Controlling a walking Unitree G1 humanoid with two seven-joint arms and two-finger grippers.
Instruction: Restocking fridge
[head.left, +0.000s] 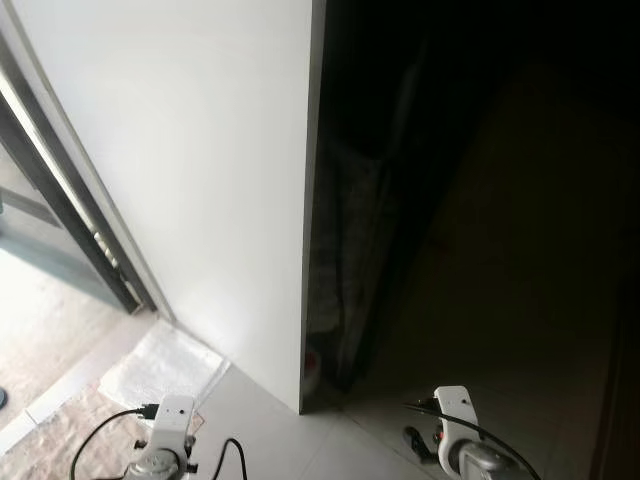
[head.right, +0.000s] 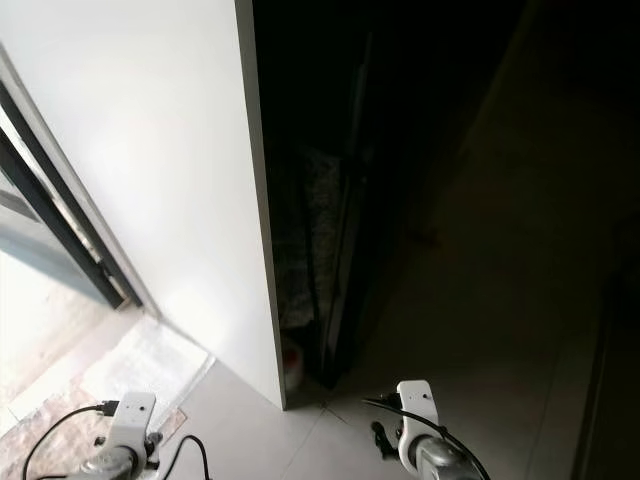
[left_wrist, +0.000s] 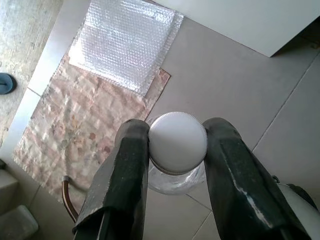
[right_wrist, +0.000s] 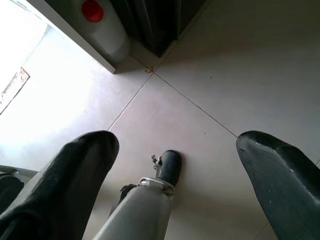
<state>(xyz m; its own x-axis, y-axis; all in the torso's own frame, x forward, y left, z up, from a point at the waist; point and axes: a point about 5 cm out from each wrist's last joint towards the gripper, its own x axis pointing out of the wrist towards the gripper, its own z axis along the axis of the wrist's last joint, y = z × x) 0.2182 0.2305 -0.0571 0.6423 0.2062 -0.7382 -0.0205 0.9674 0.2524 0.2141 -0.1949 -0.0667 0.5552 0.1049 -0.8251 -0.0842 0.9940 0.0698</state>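
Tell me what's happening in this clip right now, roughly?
The robot stands on a tiled floor facing the edge of a white wall panel with a dark gap beside it. Its left hand is shut on a clear bottle by its white ribbed cap, carried above a patterned mat and a bubble wrap sheet. The right hand is open and holds nothing. A white jug with a red cap sits at the panel's foot.

- A wall panel (head.left: 190, 170) stood ahead on the left, a dark gap (head.left: 470, 200) to its right.
- A jug (right_wrist: 102, 25) sat on the floor just behind the panel's edge.
- Bubble wrap (left_wrist: 125, 42) lay on a mat (left_wrist: 75, 130) left of the panel.
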